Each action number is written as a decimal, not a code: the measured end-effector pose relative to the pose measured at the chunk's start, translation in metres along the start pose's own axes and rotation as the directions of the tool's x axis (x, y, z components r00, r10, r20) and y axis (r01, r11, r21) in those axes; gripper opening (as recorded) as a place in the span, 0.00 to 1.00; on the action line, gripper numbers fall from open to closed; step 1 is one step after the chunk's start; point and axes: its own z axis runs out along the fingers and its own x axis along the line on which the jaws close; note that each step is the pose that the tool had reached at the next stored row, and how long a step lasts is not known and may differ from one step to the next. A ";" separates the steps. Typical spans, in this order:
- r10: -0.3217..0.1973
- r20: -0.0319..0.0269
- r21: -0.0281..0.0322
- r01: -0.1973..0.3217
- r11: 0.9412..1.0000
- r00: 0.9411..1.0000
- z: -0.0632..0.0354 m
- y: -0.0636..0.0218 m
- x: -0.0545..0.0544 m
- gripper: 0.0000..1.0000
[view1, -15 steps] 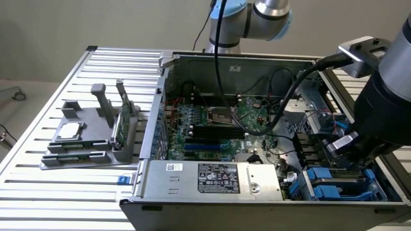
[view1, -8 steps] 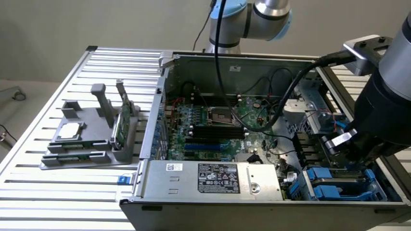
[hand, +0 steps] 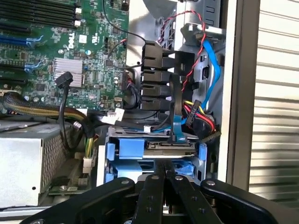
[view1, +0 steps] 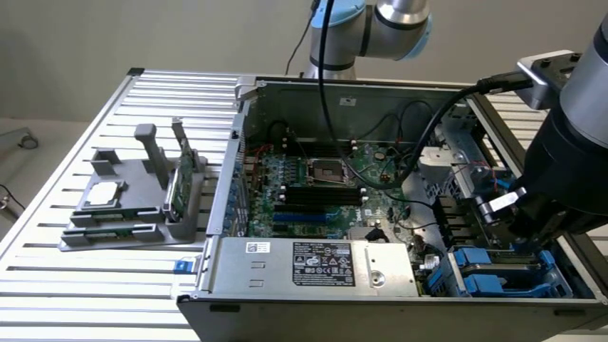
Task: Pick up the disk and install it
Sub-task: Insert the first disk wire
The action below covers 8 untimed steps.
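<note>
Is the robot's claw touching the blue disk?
Cannot tell. In the wrist view the gripper, jaws shut, sits right in front of the disk and overlaps it, but neither contact nor a gap shows plainly.

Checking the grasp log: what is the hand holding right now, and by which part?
Cannot be told. The hand, fingers closed together, meets the blue-framed near edge of the disk; whether it pinches that frame is hidden.
</note>
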 end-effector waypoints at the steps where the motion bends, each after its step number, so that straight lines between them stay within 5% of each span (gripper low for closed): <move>1: 0.013 0.001 0.001 -0.013 1.000 1.000 0.0000 0.0000 0.000 0.14; 4: 0.053 0.004 0.000 -0.053 0.999 0.999 0.0005 -0.0001 0.000 0.14; 8: 0.098 0.008 -0.022 -0.098 0.995 0.995 0.0018 -0.0002 0.000 0.14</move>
